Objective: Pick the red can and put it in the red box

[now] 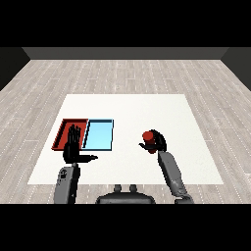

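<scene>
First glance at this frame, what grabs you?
The red can right of centre, with the right hand curled round it. Next, the red tray and light blue tray side by side at left on the white table, the left hand open over the red tray's near edge.

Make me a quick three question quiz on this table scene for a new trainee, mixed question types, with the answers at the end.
1. True or false: the red can already lies in the red tray.
2. Multiple choice: which tray sits nearer the red can? A) the red tray B) the light blue tray C) both equally
3. Fill in: the left hand is held with its fingers ____ over the red tray's near edge.

Key
1. False: the right hand is curled round the can, on the table's right part, apart from both trays.
2. B: the light blue tray lies between the red tray and the can.
3. Straight.
</scene>
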`<state>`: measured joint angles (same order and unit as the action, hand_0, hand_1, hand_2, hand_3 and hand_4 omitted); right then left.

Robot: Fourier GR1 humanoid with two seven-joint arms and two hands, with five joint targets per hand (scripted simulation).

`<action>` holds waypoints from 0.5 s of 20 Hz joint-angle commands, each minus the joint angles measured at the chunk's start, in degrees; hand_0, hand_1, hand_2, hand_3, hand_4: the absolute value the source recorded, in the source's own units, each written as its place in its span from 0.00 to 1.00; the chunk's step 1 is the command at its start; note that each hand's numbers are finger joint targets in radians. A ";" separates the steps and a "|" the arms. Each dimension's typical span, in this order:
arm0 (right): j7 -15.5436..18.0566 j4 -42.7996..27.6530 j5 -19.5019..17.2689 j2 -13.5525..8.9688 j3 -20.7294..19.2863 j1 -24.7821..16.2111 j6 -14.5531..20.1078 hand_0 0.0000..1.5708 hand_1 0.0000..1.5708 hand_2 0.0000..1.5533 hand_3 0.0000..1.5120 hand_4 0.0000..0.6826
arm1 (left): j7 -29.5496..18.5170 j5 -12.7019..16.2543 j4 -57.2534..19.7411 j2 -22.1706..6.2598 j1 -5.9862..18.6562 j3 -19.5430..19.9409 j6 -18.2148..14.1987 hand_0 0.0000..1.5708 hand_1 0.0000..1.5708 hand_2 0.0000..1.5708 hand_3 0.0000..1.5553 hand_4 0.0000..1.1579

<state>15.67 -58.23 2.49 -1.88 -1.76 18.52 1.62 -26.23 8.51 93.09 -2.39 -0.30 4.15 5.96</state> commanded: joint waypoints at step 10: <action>-5.57 -24.00 1.85 -1.42 1.16 -7.79 -0.44 0.96 0.96 0.94 0.91 0.89 | 2.16 -2.50 3.57 0.63 -1.28 -2.56 -1.31 0.00 0.00 0.00 0.00 0.00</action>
<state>12.38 -76.65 3.71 -2.82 -0.43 11.84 1.16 -25.15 6.71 94.41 -1.81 -0.84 2.08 5.39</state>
